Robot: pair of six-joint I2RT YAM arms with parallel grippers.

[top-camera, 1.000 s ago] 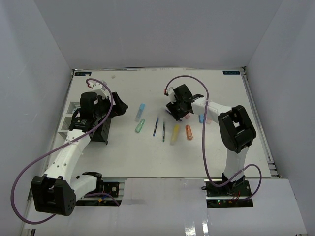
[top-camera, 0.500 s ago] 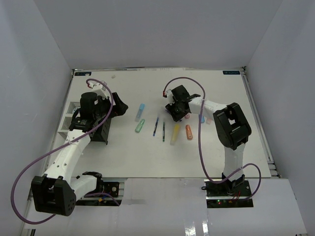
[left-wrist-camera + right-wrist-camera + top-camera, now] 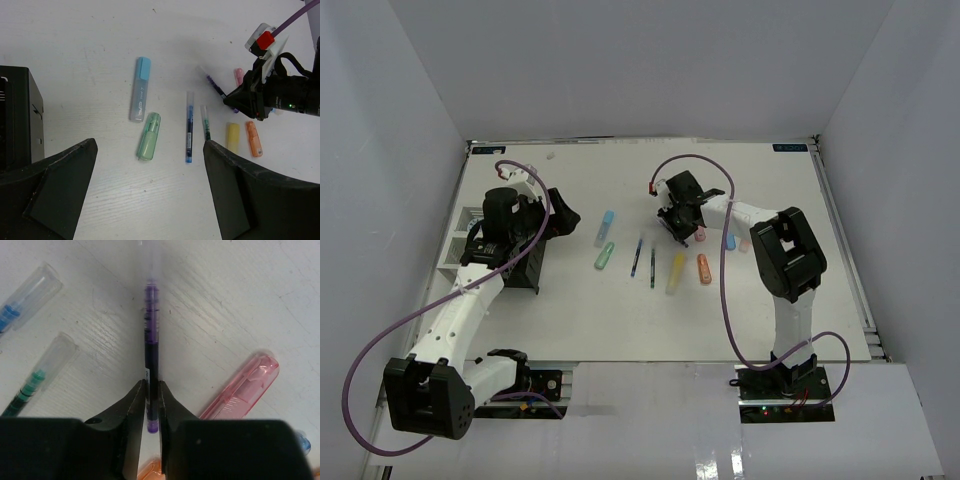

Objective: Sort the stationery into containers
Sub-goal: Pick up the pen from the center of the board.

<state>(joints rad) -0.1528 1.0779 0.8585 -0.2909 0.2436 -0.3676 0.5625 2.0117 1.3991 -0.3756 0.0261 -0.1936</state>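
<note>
My right gripper [image 3: 151, 390] is shut on a thin purple pen [image 3: 151, 330] that lies on the white table; the gripper also shows in the top view [image 3: 682, 232]. A pink marker [image 3: 242, 388] lies just to its right. In the left wrist view, a blue marker [image 3: 140, 89], green marker [image 3: 149, 136], blue pen [image 3: 189, 126], green pen [image 3: 205, 122], yellow marker [image 3: 232, 137] and orange marker [image 3: 253, 138] lie in a row. My left gripper [image 3: 150, 190] is open and empty, over the table beside the black organizer [image 3: 15, 120]. The roll is out of view.
The white two-compartment tray [image 3: 460, 245] stands left of the black organizer [image 3: 525, 272], near the table's left edge. Another small blue marker [image 3: 729, 241] lies right of the right gripper. Purple cables loop over both arms.
My right gripper has shifted slightly left and back, and its jaws have closed in on the purple pen. The left arm has not moved.
</note>
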